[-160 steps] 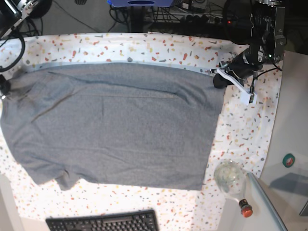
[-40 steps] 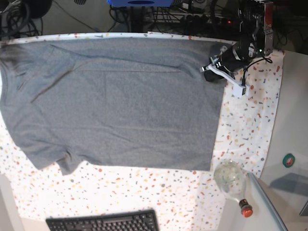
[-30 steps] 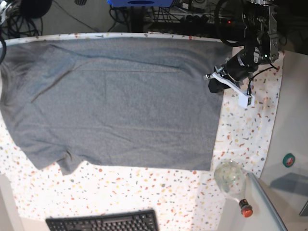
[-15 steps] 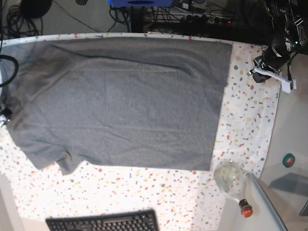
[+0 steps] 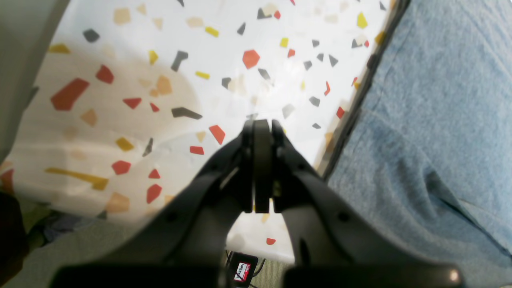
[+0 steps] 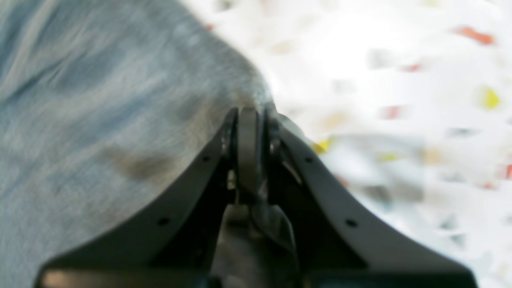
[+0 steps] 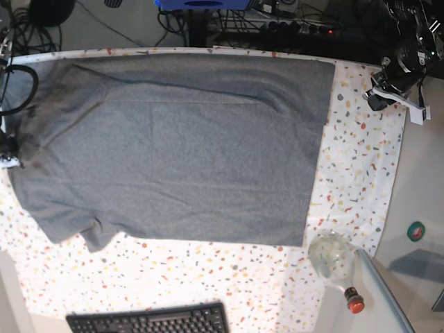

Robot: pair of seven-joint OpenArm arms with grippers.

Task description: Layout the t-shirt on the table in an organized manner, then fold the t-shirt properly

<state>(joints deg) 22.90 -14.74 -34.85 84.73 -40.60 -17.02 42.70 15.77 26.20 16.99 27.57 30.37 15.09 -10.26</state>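
Observation:
The grey t-shirt point(image 7: 173, 146) lies spread flat over the speckled table point(image 7: 354, 173), its hem side to the right in the base view. My left gripper point(image 7: 374, 102) hovers near the table's far right corner, clear of the shirt. In the left wrist view it point(image 5: 259, 125) is shut and empty above the cloth point(image 5: 160, 60), with the t-shirt point(image 5: 432, 120) to its right. My right gripper point(image 7: 10, 159) sits at the shirt's left edge. The blurred right wrist view shows it point(image 6: 250, 112) shut, with the edge of the t-shirt point(image 6: 100, 100) pinched at its tips.
A black keyboard point(image 7: 149, 320) lies at the table's near edge. A glass bottle with a red cap point(image 7: 336, 262) rests at the near right corner. A green roll point(image 7: 416, 230) sits on the side surface. Cables point(image 7: 277, 21) run behind the table.
My left gripper let go of the shirt's far right corner and drew away to the right. My right gripper came to the shirt's left edge and shut there.

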